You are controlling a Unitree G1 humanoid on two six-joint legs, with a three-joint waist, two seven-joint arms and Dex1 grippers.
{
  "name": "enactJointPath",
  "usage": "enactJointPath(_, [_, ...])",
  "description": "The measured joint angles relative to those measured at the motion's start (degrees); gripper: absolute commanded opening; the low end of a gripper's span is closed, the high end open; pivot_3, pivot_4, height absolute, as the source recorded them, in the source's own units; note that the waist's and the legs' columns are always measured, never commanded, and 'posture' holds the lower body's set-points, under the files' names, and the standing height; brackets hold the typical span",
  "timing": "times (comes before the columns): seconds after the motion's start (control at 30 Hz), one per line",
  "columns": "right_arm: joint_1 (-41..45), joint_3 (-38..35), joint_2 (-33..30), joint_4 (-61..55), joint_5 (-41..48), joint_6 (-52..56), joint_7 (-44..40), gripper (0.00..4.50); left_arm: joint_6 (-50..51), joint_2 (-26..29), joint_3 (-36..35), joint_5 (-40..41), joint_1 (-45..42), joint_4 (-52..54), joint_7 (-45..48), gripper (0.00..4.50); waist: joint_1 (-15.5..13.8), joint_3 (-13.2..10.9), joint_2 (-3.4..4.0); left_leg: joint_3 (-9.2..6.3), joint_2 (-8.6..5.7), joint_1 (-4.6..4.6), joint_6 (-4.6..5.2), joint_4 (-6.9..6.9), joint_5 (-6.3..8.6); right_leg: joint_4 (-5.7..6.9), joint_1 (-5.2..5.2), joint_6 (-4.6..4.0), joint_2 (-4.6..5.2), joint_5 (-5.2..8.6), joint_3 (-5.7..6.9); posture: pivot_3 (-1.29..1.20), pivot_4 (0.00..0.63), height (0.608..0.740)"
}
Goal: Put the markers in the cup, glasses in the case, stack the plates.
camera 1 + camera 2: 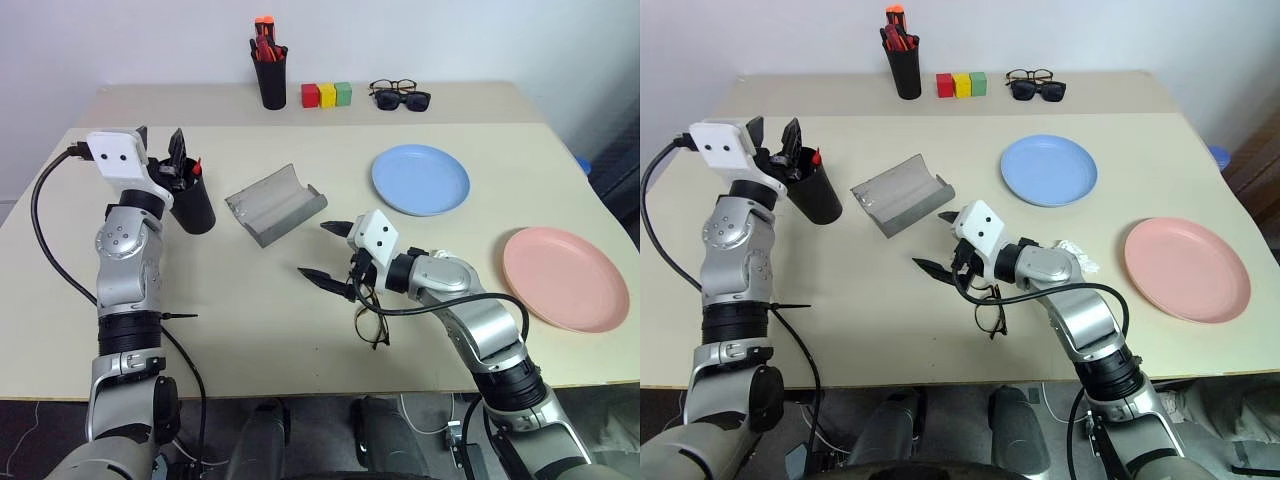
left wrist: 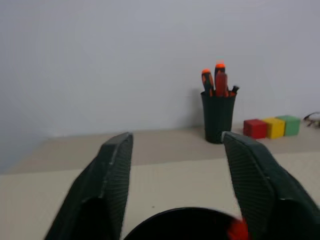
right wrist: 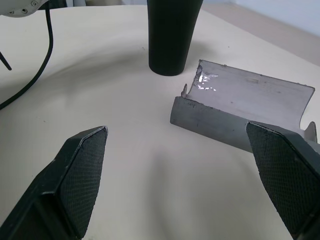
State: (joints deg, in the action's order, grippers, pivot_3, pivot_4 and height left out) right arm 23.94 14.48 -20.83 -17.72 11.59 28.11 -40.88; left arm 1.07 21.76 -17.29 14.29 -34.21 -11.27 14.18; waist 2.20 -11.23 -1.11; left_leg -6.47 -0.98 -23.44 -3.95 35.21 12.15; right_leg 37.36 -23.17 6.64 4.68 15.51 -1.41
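My left gripper [image 1: 160, 146] hovers open just above the wide black cup [image 1: 193, 207] at the left. Nothing lies between its fingers. A marker's red tip [image 1: 196, 165] pokes out of the cup, at the rim beside one finger [image 2: 255, 190]. The grey case [image 1: 275, 205] lies open in the middle of the table. My right gripper [image 1: 318, 250] stands open and empty a little in front of the case, pointing toward it. The thin black glasses [image 1: 371, 318] lie on the table under that wrist. At the right sit the light blue plate [image 1: 420, 180] and, apart from it, the salmon pink plate [image 1: 565, 278].
On the back table stand a narrow black holder with orange-red markers [image 1: 269, 72], three coloured blocks [image 1: 327, 95], and dark sunglasses [image 1: 403, 100] with another pair behind them. A black cable [image 1: 45, 235] loops beside the left arm.
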Motion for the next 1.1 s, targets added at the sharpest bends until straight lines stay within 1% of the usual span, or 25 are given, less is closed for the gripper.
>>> enactJointPath(0.07, [-0.1,-0.1,-0.8,-0.1,0.0,0.2,0.0,4.5,2.9,0.5,1.0,3.2,0.0,4.8,3.7,2.85,0.0,0.0,0.0,0.0,0.0,0.0,0.0,0.0,0.0,0.0,0.01,0.0,0.0,0.0,0.0,0.0,0.15,0.74])
enactJointPath(0.13, [-0.1,-0.4,-1.1,-0.1,0.0,0.2,0.0,4.5,7.5,2.1,3.3,6.2,-0.1,9.4,8.1,3.39,0.0,0.0,0.01,0.0,0.0,0.01,0.0,0.0,0.0,0.0,0.02,0.0,0.0,0.0,0.0,0.0,0.15,0.74])
enactJointPath(0.23, [-0.2,-0.7,-2.3,-0.2,0.1,0.2,0.0,4.5,17.9,5.9,9.4,8.8,-0.5,14.9,14.6,4.48,0.1,0.0,0.01,0.01,0.0,0.02,0.0,0.0,0.0,0.0,0.03,0.0,-0.01,0.0,0.0,0.0,0.15,0.74])
enactJointPath(0.27, [-0.2,-1.2,-3.1,-0.2,0.1,0.3,-0.2,4.5,23.2,8.7,14.5,7.8,-1.2,16.0,17.1,4.48,0.1,0.0,0.01,0.0,0.0,0.03,0.0,0.0,0.0,0.01,0.05,0.0,-0.01,0.01,0.0,0.0,0.15,0.74])
enactJointPath(0.3, [-0.3,-2.0,-3.8,-0.3,0.3,0.3,-0.4,4.5,27.6,10.1,18.9,6.6,-2.1,16.1,18.9,4.48,0.1,0.0,0.03,0.0,-0.02,0.05,0.0,-0.01,0.0,0.0,0.07,0.0,-0.01,0.01,-0.01,0.0,0.15,0.74])
enactJointPath(0.37, [-0.4,-2.9,-5.3,-0.9,0.6,0.4,-0.8,4.5,34.3,10.3,25.5,4.5,-3.2,14.9,20.7,4.48,0.2,0.0,0.03,0.0,-0.03,0.05,0.01,0.0,0.0,-0.02,0.09,0.01,-0.01,0.01,-0.01,0.0,0.15,0.74])
enactJointPath(0.4, [-0.8,-3.6,-6.0,-1.6,0.9,0.5,-1.1,4.5,36.6,9.5,28.2,3.2,-3.9,12.6,20.8,4.48,0.2,0.0,0.03,0.0,-0.03,0.05,0.01,-0.01,0.01,-0.01,0.07,0.01,-0.02,0.01,0.0,0.0,0.15,0.74])
enactJointPath(0.5, [-2.0,-5.3,-8.1,-3.7,2.0,1.5,-1.8,4.5,40.0,7.9,32.0,-0.1,-6.7,4.2,20.8,4.48,0.5,0.0,0.03,-0.02,0.02,0.05,0.02,-0.06,0.0,0.05,-0.01,-0.01,-0.08,0.02,0.0,0.0,0.15,0.74])
enactJointPath(0.53, [-2.1,-5.6,-8.4,-3.9,2.3,1.7,-1.9,4.5,40.2,7.5,32.3,-0.9,-7.5,2.0,20.8,4.48,0.5,0.0,0.03,-0.01,0.02,0.05,0.02,-0.06,0.0,0.05,-0.02,-0.01,-0.08,0.02,-0.01,0.0,0.15,0.74])
enactJointPath(0.63, [-2.7,-6.2,-9.1,-5.0,2.6,2.0,-1.8,4.5,40.0,6.0,32.3,-2.4,-10.0,-4.4,21.9,3.7,0.2,0.0,0.03,-0.01,0.0,0.02,0.02,-0.04,0.0,0.01,0.01,0.0,-0.03,0.02,0.0,0.0,0.15,0.74])
enactJointPath(0.67, [-2.9,-6.2,-9.1,-5.3,2.6,2.1,-1.6,4.5,39.8,5.5,32.3,-2.6,-10.8,-6.1,22.1,3.24,0.2,0.0,0.03,0.0,-0.01,0.02,0.02,-0.03,0.0,0.0,0.01,0.0,-0.02,0.02,0.0,0.0,0.15,0.74])
enactJointPath(0.7, [-3.2,-6.2,-9.1,-5.7,2.7,2.4,-1.4,4.5,39.6,5.0,32.3,-2.8,-11.3,-7.4,22.7,2.87,0.1,0.0,0.02,0.0,-0.01,0.0,0.01,-0.02,0.0,-0.01,0.01,0.0,-0.02,0.02,0.0,0.0,0.15,0.74])
enactJointPath(0.73, [-3.4,-6.2,-9.1,-6.1,2.7,2.6,-1.2,4.5,39.1,4.8,32.3,-3.0,-11.4,-8.0,23.2,2.25,0.1,0.0,0.02,0.0,-0.01,0.0,0.01,-0.03,0.0,-0.02,0.01,0.0,-0.01,0.02,0.0,0.0,0.15,0.74])
enactJointPath(0.77, [-3.6,-6.2,-9.1,-6.4,2.7,2.8,-0.9,4.5,38.5,4.7,32.2,-3.2,-11.7,-8.7,24.1,1.93,0.1,0.0,0.02,0.0,-0.01,0.0,0.01,-0.03,0.0,-0.02,0.01,0.0,-0.01,0.02,0.0,0.0,0.15,0.74])
enactJointPath(0.83, [-4.2,-6.2,-9.1,-7.1,2.7,3.1,-0.4,4.5,37.9,4.6,32.2,-3.7,-11.8,-9.1,25.4,0.88,0.1,0.0,0.02,-0.01,-0.01,0.0,0.01,-0.03,0.0,-0.02,0.0,0.0,-0.01,0.02,0.0,0.0,0.15,0.74])
enactJointPath(0.9, [-4.8,-6.2,-9.3,-7.6,2.7,3.7,0.1,4.5,35.9,4.7,32.3,-3.8,-11.7,-9.0,28.3,0.03,0.1,0.0,0.02,0.0,-0.01,0.0,0.01,-0.03,0.0,-0.02,0.0,0.0,0.0,0.02,0.0,0.0,0.15,0.74])
enactJointPath(1.0, [-5.3,-6.3,-9.6,-8.2,2.8,4.1,0.2,4.5,30.7,6.7,32.5,-3.9,-10.2,-6.9,34.2,0.03,0.3,0.0,0.03,0.0,0.0,0.0,0.01,-0.06,0.0,-0.01,-0.02,0.0,-0.01,0.02,-0.01,0.0,0.15,0.74])
enactJointPath(1.07, [-5.7,-6.6,-10.6,-8.9,2.9,4.5,0.1,4.5,24.6,10.2,33.5,-3.6,-7.3,-2.6,41.7,0.03,0.4,0.0,0.05,0.03,0.02,-0.01,0.01,-0.1,0.0,-0.04,-0.07,-0.03,-0.01,0.02,-0.02,0.0,0.15,0.74])
enactJointPath(1.1, [-5.8,-7.0,-12.0,-9.8,3.4,5.5,-0.2,4.5,20.8,12.9,34.5,-3.1,-5.1,0.8,47.4,0.03,0.3,0.0,0.07,0.04,0.02,-0.01,0.0,-0.13,0.0,-0.05,-0.06,-0.04,0.0,0.03,-0.03,0.0,0.15,0.74])
